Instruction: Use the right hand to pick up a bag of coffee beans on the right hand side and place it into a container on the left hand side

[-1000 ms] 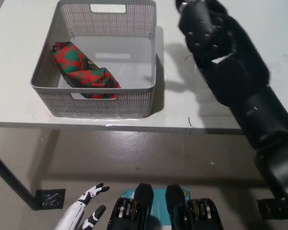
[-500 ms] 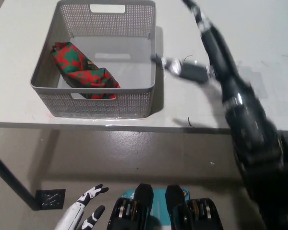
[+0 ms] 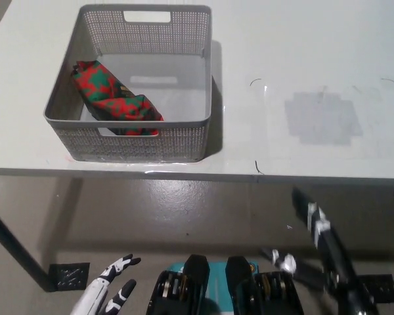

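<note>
My left robot hand (image 3: 108, 295) rests low with fingers spread. The bag of coffee beans (image 3: 115, 97) lies inside the container (image 3: 138, 141) on the tabletop (image 3: 302, 79). My right robot hand (image 3: 318, 256) hangs blurred below; grip unclear. I'd park it gently.

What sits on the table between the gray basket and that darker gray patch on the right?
Nothing: the head view shows bare white table between the basket and the patch, apart from faint marks.

Red-green coffee bag (image 3: 115, 98) slanted inside grey basket (image 3: 200, 79)
</note>
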Robot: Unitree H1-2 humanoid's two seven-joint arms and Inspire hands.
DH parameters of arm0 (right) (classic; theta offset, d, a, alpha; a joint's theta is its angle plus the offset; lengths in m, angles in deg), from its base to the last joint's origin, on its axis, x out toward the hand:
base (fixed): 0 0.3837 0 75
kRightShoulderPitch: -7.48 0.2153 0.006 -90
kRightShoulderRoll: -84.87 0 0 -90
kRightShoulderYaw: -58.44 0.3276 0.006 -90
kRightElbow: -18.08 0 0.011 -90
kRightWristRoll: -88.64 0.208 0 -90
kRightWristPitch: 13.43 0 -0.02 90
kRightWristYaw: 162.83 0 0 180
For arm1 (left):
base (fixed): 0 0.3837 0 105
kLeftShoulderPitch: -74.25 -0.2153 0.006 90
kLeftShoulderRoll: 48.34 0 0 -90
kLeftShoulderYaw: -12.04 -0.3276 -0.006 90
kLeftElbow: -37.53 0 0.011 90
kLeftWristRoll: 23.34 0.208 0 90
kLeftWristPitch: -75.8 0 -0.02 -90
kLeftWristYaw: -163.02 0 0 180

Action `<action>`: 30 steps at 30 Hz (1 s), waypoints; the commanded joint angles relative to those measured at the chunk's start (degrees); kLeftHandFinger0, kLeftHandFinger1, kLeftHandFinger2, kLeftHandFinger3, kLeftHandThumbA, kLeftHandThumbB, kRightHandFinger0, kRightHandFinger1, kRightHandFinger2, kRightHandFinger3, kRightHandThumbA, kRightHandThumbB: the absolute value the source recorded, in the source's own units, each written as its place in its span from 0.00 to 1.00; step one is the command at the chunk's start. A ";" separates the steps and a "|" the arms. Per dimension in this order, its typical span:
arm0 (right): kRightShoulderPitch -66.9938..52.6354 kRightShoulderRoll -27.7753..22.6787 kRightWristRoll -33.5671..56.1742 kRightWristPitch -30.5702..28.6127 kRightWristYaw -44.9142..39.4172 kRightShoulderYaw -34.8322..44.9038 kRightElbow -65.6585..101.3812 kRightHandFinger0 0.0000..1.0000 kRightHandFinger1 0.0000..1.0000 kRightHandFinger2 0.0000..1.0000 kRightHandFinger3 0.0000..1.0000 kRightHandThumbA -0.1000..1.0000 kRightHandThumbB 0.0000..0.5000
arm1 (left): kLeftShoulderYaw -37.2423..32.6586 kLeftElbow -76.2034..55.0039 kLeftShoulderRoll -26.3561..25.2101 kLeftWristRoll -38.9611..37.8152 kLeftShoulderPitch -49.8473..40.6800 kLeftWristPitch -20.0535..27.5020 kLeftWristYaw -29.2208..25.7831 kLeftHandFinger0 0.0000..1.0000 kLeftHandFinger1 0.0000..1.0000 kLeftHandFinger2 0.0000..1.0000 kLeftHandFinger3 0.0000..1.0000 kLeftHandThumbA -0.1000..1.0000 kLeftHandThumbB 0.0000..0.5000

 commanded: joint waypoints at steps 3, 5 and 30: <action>-1.55 2.10 11.59 -20.60 -2.88 3.67 -12.29 1.00 1.00 1.00 1.00 1.00 0.49 | 2.77 0.74 0.05 -3.72 2.25 2.84 -2.11 1.00 1.00 1.00 1.00 1.00 0.73; 0.32 1.97 11.56 -20.57 -2.93 4.13 -13.80 1.00 1.00 1.00 1.00 1.00 0.51 | 3.03 0.95 0.52 -4.60 2.57 3.04 -2.15 1.00 1.00 1.00 1.00 1.00 0.72; 3.86 0.84 9.75 -21.66 -3.67 3.74 -16.22 1.00 1.00 1.00 1.00 1.00 0.57 | 4.56 0.61 1.05 -7.00 5.43 2.62 -1.15 1.00 1.00 1.00 1.00 1.00 0.76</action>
